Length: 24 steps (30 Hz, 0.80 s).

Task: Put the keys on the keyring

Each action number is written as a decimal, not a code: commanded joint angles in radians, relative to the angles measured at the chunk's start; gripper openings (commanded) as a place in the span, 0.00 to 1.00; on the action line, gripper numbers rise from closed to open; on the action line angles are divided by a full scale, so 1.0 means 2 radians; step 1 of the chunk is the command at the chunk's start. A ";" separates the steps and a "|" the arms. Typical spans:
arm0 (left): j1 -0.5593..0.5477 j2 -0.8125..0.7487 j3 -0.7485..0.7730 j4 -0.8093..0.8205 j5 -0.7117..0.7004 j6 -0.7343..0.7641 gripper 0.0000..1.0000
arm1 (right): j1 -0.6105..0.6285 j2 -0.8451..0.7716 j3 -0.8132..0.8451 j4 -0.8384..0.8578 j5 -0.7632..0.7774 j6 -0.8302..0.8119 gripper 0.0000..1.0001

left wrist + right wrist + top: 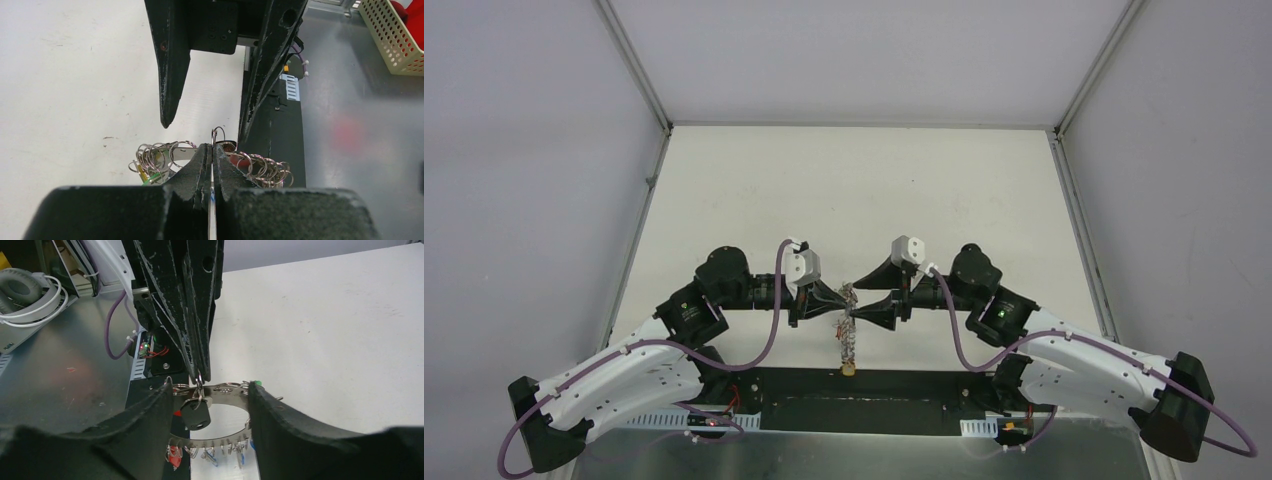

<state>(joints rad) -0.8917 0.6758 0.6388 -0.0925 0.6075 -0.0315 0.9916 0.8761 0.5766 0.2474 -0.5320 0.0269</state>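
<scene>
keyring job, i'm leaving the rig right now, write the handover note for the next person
Left tool: shut, pinching the black key by its small ring.
Right tool: fingers apart, one on each side of the keyring; whether they press it is unclear.
Done: black key is at the keyring's top edge; threaded or not, cannot tell.
Left: check that. The red key already hangs at the keyring's lower left in the right wrist view.
</scene>
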 commanded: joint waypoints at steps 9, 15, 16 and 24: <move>-0.006 -0.023 0.026 -0.014 -0.079 0.006 0.00 | -0.013 0.005 0.089 -0.067 0.064 0.038 0.92; -0.006 -0.028 0.031 -0.034 -0.100 0.007 0.00 | -0.082 0.026 0.110 -0.067 0.002 0.100 0.92; -0.006 -0.028 0.032 -0.036 -0.101 0.006 0.00 | -0.098 0.028 0.109 -0.060 -0.016 0.111 0.92; -0.006 -0.024 0.035 -0.030 -0.061 0.011 0.00 | -0.139 0.024 0.041 0.079 -0.137 0.147 0.87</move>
<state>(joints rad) -0.8917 0.6392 0.6483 -0.2264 0.4301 -0.0292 0.7132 0.9394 0.7265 0.1894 -0.6426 0.2657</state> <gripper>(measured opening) 0.009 0.900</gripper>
